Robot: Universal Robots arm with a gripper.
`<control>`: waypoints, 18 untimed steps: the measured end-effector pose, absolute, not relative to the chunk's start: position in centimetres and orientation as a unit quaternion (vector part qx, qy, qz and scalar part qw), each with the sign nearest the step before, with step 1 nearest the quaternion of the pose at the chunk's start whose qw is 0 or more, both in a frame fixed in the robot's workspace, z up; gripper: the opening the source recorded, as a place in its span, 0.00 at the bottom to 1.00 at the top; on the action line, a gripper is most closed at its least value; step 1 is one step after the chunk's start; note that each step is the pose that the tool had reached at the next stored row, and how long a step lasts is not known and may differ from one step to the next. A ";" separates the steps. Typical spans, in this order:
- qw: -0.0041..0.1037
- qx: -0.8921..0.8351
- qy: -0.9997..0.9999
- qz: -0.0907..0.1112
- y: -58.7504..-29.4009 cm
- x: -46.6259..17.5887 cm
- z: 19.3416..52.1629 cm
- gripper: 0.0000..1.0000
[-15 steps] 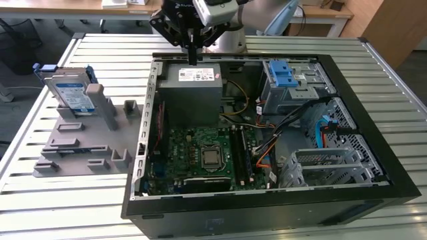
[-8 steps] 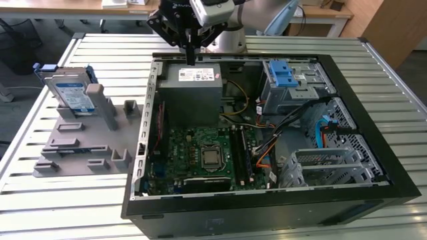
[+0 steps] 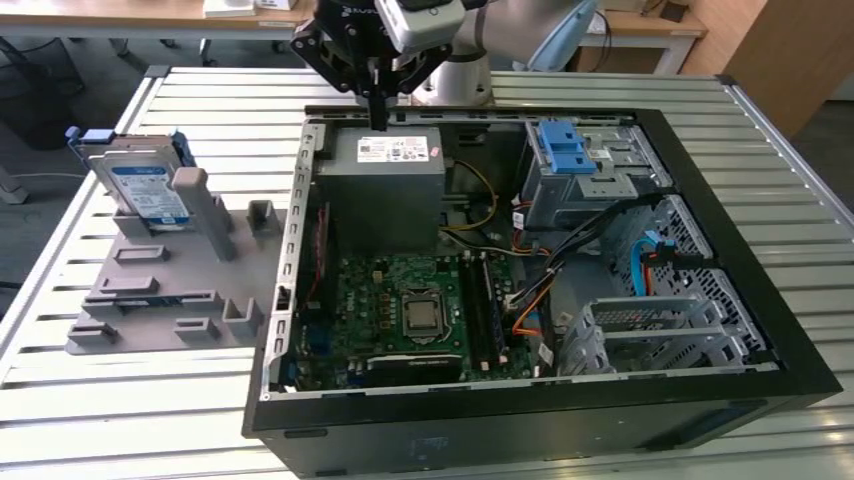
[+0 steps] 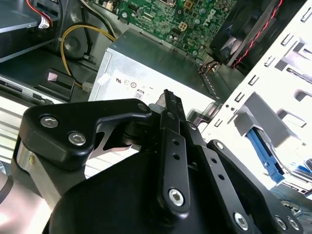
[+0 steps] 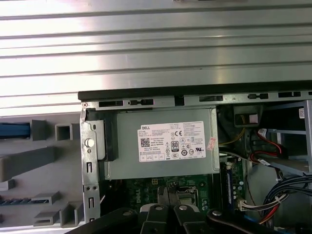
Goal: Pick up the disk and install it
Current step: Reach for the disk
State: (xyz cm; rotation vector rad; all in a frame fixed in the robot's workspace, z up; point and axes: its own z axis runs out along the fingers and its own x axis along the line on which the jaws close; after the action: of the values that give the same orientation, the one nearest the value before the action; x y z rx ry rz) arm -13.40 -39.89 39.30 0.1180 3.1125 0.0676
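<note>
At the exterior view's left, on the slatted metal table [image 3: 134, 420], lies a grey holder [image 3: 160, 290] with several slots and posts. The disk [image 3: 144, 188] stands on end in the far part of that holder. It leans a little, its long axis is close to upright, and its white-and-blue label faces the camera. Blue frame pieces show at its top corners. Nothing touches it but the holder.

Further right, past the left wall of the open computer case [image 3: 507, 425], the gripper [image 3: 380, 112] hangs over the far edge of the power supply [image 3: 387, 190], the grey box with a white sticker. Its fingers look pressed together into one narrow tip with nothing between them, and the second wrist view shows the same. The tip is near the top of the box, though I cannot tell whether it touches.

So the disk is to the exterior view's left of the gripper and a little nearer the camera. It is well apart from the tool, with the case wall between them. I judge the pickup not yet done, since the gripper is empty and away from the disk.

Near the camera inside the case is the green circuit board [image 3: 400, 310]. At the exterior view's right, in the far corner of the case, sits the metal drive cage [image 3: 594, 165] with a blue latch on top.
</note>
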 end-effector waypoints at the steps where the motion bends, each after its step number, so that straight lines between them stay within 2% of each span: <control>1: 0.013 0.038 0.999 0.022 -39.9 -13.6 39.3 0.11; 18: 0.013 0.038 0.999 0.022 -39.9 -13.9 39.3 0.11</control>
State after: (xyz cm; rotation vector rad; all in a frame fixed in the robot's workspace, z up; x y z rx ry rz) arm -13.93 -39.89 39.29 0.1180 3.1125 0.0676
